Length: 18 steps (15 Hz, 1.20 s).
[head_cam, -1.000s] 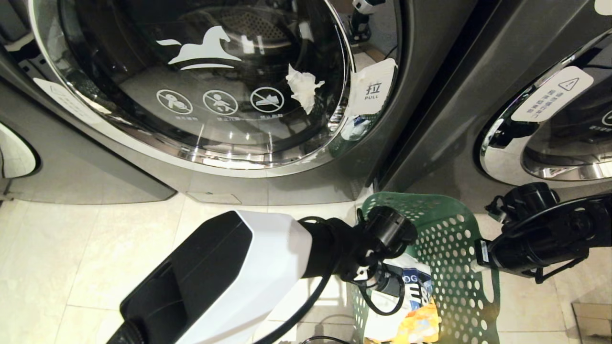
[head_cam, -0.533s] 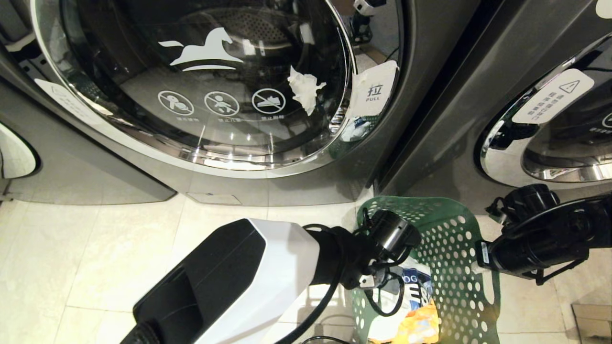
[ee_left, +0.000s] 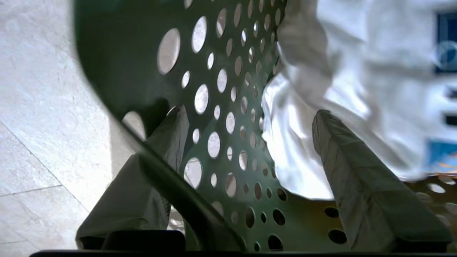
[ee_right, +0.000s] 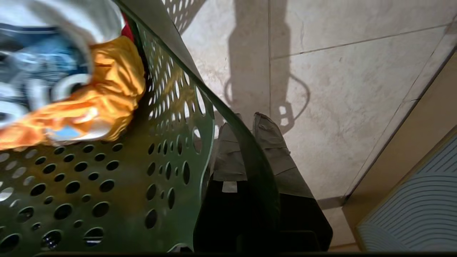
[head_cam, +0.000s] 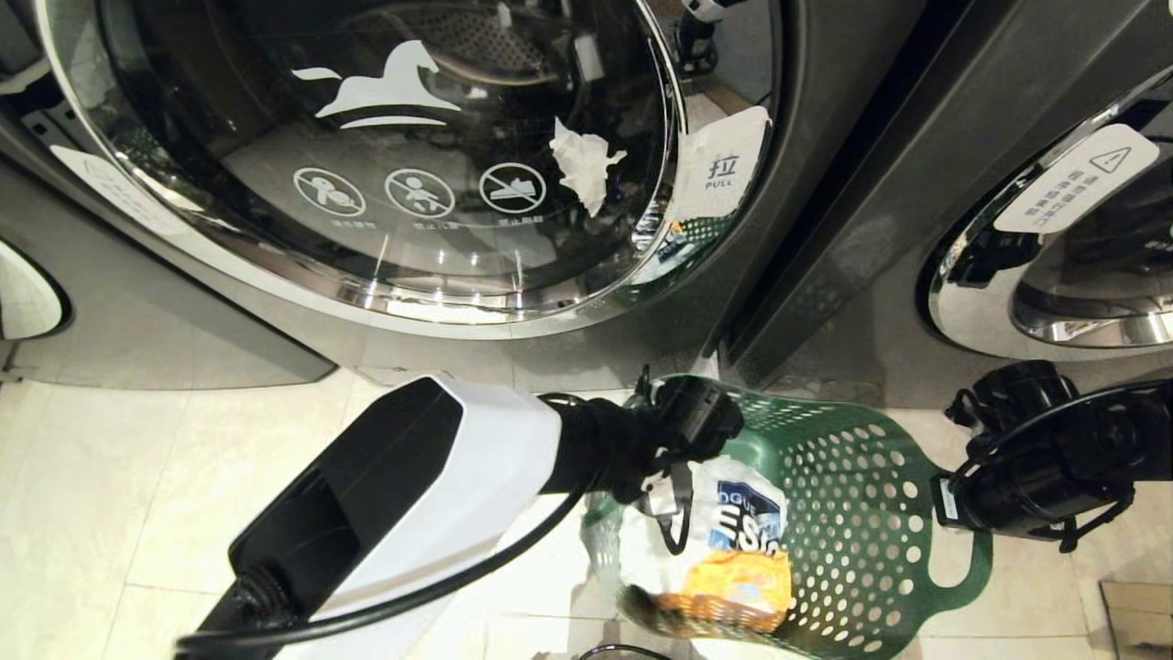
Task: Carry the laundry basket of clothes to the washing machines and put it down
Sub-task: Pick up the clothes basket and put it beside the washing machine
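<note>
The dark green perforated laundry basket [head_cam: 852, 522] sits low over the tiled floor in front of the washing machines [head_cam: 806, 183], in the gap between two of them. The clothes [head_cam: 724, 550] lie inside it, white with blue print on top and yellow-orange below. My left gripper [ee_left: 250, 112] is open and straddles the basket wall [ee_left: 221, 117], one finger outside and one inside against the white garment [ee_left: 339, 71]. On the basket's right side, my right gripper [ee_right: 246, 121] is shut on the thin handle rim [ee_right: 250, 153]. Its arm [head_cam: 1045, 467] comes in from the right.
The left machine's round chrome-ringed glass door [head_cam: 385, 165] has a crumpled white paper [head_cam: 582, 165] and a pull label [head_cam: 724, 170] on it. A second door [head_cam: 1054, 266] is at the right. Pale floor tiles [head_cam: 137, 513] spread to the left. A brown board [head_cam: 1136, 614] lies at the lower right.
My left gripper has opened and let go of the basket's left rim. The basket's left side has swung out leftward and lies flatter. The right gripper keeps its hold.
</note>
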Motion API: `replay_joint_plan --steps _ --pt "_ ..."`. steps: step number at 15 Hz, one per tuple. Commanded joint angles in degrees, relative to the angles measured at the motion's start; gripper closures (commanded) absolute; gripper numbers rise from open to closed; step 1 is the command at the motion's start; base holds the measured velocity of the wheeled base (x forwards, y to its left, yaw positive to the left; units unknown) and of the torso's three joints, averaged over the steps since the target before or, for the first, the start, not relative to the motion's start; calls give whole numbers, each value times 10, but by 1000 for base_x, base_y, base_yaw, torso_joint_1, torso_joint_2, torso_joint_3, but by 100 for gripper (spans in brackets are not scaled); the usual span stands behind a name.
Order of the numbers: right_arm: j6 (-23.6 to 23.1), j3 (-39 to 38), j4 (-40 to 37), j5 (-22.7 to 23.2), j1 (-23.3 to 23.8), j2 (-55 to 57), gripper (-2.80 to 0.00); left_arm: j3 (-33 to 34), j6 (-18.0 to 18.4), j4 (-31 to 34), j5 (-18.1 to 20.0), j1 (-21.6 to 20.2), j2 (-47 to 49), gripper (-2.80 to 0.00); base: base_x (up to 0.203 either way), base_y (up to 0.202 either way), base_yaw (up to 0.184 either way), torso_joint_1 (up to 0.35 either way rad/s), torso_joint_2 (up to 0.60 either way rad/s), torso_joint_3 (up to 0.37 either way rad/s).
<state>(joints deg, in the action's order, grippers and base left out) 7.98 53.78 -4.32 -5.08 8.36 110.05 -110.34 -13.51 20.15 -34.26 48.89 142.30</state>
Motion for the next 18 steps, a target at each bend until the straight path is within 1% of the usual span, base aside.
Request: replay_joint_plan --steps 1,2,4,6,7,9,11,12,14,16,17,18 --pt "-8 6 -2 -6 16 -19 0 -1 -5 1 -6 -3 -46 -280 0 0 0 0 0 0" --pt "-27 6 -2 -6 23 -25 0 -1 -14 -2 -4 -1 -68 -280 0 0 0 0 0 0" --pt "-35 -2 -2 -6 23 -39 0 -1 -56 -6 -1 12 -80 -280 0 0 0 0 0 0" --pt "-37 -5 -3 -6 22 -51 0 -1 -93 -37 6 31 -75 -280 0 0 0 0 0 0" --pt "-38 -5 -3 -6 22 -53 0 -2 -105 -52 36 41 -76 -280 0 0 0 0 0 0" --pt "-45 -6 -3 -6 22 -60 0 -4 -149 -92 104 67 -81 -280 0 0 0 0 0 0" --pt "-50 -13 -3 -5 22 -64 0 -4 -176 -124 116 88 -76 -280 0 0 0 0 0 0" --pt "-49 -17 -3 -5 22 -68 0 -4 -197 -151 121 106 -70 -280 0 0 0 0 0 0" --pt "-47 -24 -3 -4 23 -69 0 -4 -204 -159 127 123 -61 -280 0 0 0 0 0 0" --pt "-46 -32 -2 -3 24 -69 0 -3 -200 -145 121 126 -66 -280 0 0 0 0 0 0" --pt "-47 -33 -1 -3 27 -65 0 -2 -200 -124 115 126 -72 -280 0 0 0 0 0 0" --pt "-49 -27 0 -3 32 -56 0 -1 -200 -98 97 125 -82 -280 0 0 0 0 0 0"
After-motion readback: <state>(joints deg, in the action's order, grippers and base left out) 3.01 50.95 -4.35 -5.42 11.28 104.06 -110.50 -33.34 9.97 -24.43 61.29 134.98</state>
